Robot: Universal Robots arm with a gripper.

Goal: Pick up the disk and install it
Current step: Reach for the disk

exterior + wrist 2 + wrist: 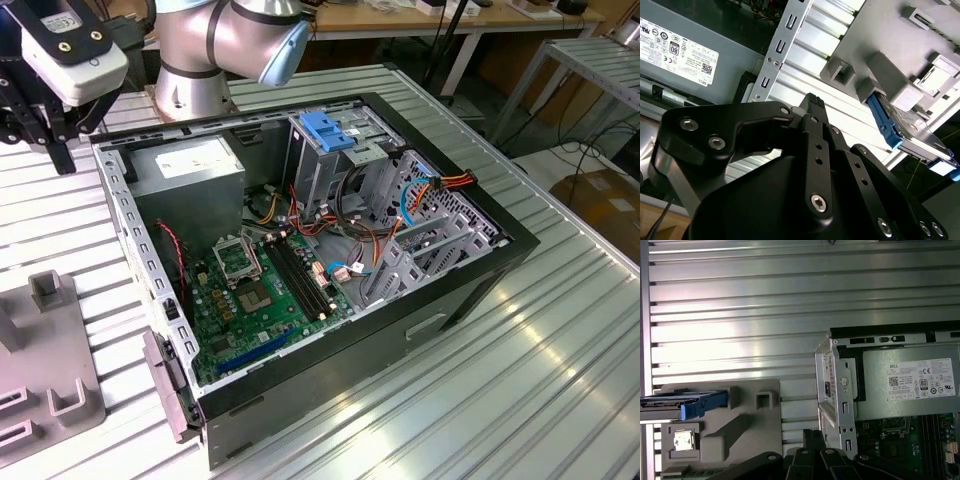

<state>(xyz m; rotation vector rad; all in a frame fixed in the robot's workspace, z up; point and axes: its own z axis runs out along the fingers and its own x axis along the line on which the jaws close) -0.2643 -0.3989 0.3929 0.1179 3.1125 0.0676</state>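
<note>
Open computer case (450, 310) on ribbed metal table (520, 400), grey fixture plate (70, 345) just beside it

silver-grey arm (195, 45), pale blue joint cap (283, 50), white wrist housing (72, 58), matte black gripper (812, 102), silver hex screws (818, 201)

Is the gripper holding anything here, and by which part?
Nothing is held: the gripper is closed on air, and the disk sits apart from it in the grey fixture.

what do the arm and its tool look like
The arm is thick, silver-grey and tubular, with rounded joints, one closed by a light blue cap. A white box with black trim sits by the tool, which is matt black, made of flat linked plates dotted with silver screw heads.
</note>
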